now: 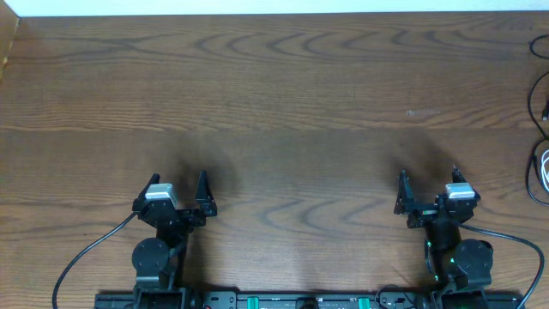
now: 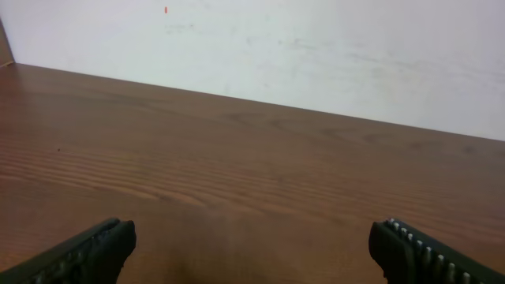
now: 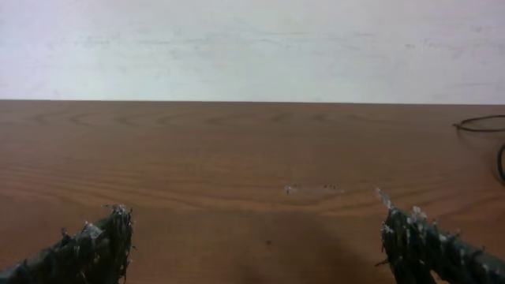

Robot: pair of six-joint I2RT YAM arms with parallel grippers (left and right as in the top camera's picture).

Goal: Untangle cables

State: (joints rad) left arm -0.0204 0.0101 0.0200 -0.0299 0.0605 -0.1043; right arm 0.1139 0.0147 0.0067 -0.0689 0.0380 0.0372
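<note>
Brown wood-grain table (image 1: 274, 103) fills the overhead view, with both arms parked at its near edge. The left gripper (image 1: 178, 182) sits well above the wood with its fingers spread wide apart and nothing between them. Its wrist view shows the same wide gap (image 2: 252, 237) over bare boards, with a pale wall (image 2: 316, 47) behind. The right gripper (image 1: 429, 182) is likewise fully spread and holds nothing. Its own camera shows only table between its rough, frayed-looking fingertips (image 3: 118, 229).

The cables lie at the far right edge of the table, well apart from both grippers. A thin black cable (image 1: 529, 172) curves in a loop there, and a white cable (image 1: 542, 165) lies just beside it. Both are cut off by the edge of the frame, so I cannot tell whether they cross. The right wrist view catches one black loop (image 3: 459, 125) at its right margin.
</note>
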